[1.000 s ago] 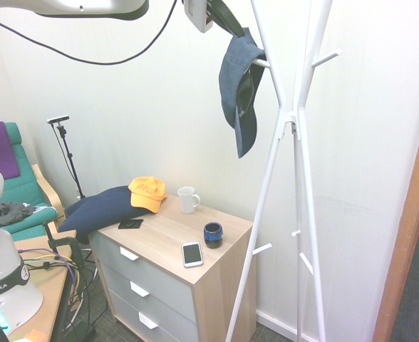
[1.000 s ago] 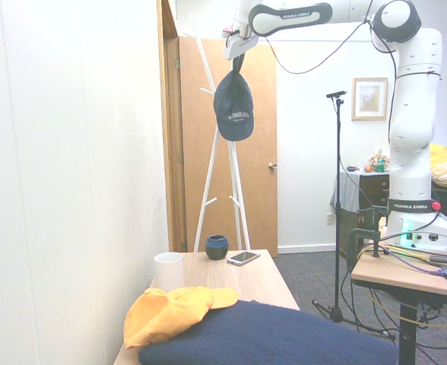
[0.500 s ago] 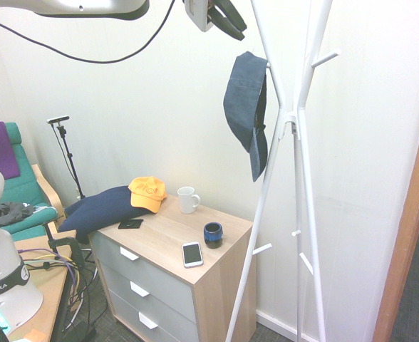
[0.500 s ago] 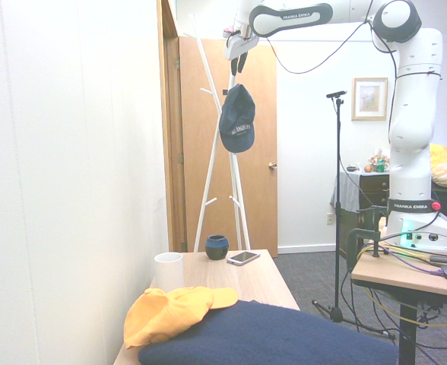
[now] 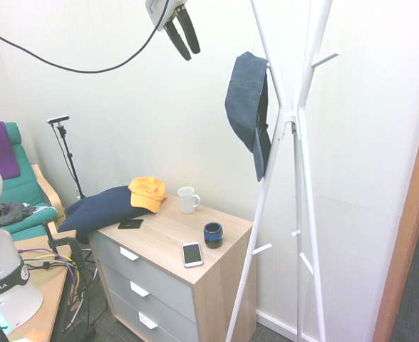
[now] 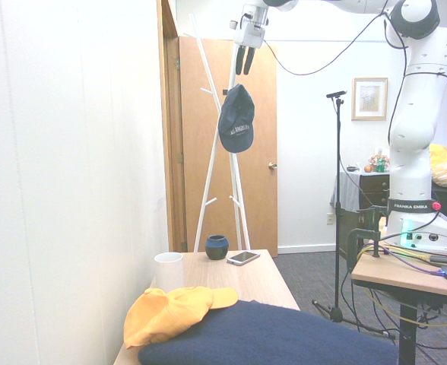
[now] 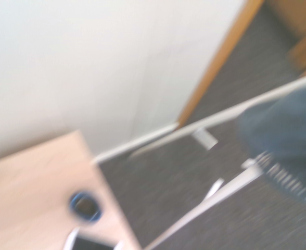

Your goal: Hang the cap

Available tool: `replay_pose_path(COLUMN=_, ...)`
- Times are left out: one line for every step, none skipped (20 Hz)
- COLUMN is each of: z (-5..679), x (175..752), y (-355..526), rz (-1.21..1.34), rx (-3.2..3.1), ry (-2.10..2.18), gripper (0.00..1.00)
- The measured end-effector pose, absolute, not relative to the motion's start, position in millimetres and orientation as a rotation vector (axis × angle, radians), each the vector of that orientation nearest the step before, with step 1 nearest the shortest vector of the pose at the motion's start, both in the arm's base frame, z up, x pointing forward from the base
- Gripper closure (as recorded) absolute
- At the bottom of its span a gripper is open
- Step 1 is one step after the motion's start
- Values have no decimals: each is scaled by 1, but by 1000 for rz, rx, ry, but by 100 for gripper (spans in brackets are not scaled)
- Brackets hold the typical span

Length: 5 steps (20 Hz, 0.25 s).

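Two dark fingers of the gripper [image 5: 182, 33] stand a little apart with nothing between them, angled downward near the top of the first exterior view. The slate-blue cap [image 5: 249, 107] hangs on an upper peg of the white coat stand [image 5: 295, 121], clear of the gripper and lower than its fingertips, brim pointing down along the stand's leaning pole. In the second exterior view the gripper [image 6: 244, 59] sits directly above the cap [image 6: 236, 119], with a gap between them, and pale lettering shows on the cap's front.

Far below the gripper is a wooden dresser [image 5: 168, 235] with grey drawers. On its top lie a white mug [image 5: 187, 199], a small blue-rimmed cup [image 5: 212, 234], a smartphone [image 5: 192, 254] and a flat black wallet [image 5: 130, 224]. An orange-yellow cap [image 5: 147, 193] rests on a navy cushion [image 5: 99, 208] at the dresser's far end from the stand. The wrist view is blurred; it shows the blue-rimmed cup [image 7: 86, 206], the dresser top and the cap's fabric [image 7: 288, 133].
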<state>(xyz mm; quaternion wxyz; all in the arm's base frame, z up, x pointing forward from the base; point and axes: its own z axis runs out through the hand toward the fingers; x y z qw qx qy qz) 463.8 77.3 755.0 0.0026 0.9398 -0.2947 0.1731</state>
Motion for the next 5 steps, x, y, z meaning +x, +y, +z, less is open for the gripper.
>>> replay_pose_path(z=750, x=460, y=79, rz=464, rx=2981, ry=-896, gripper=0)
replay_pose_path(z=744, x=458, y=80, rz=381, rx=3011, ry=-865, gripper=0)
replay_pose_path(z=737, x=456, y=82, rz=295, rx=3034, ry=-829, gripper=0)
replay_pose_path(z=731, x=454, y=84, rz=211, rx=3051, ry=-793, gripper=0)
replay_pose_path(z=726, x=453, y=85, rz=143, rx=3063, ry=-756, gripper=0)
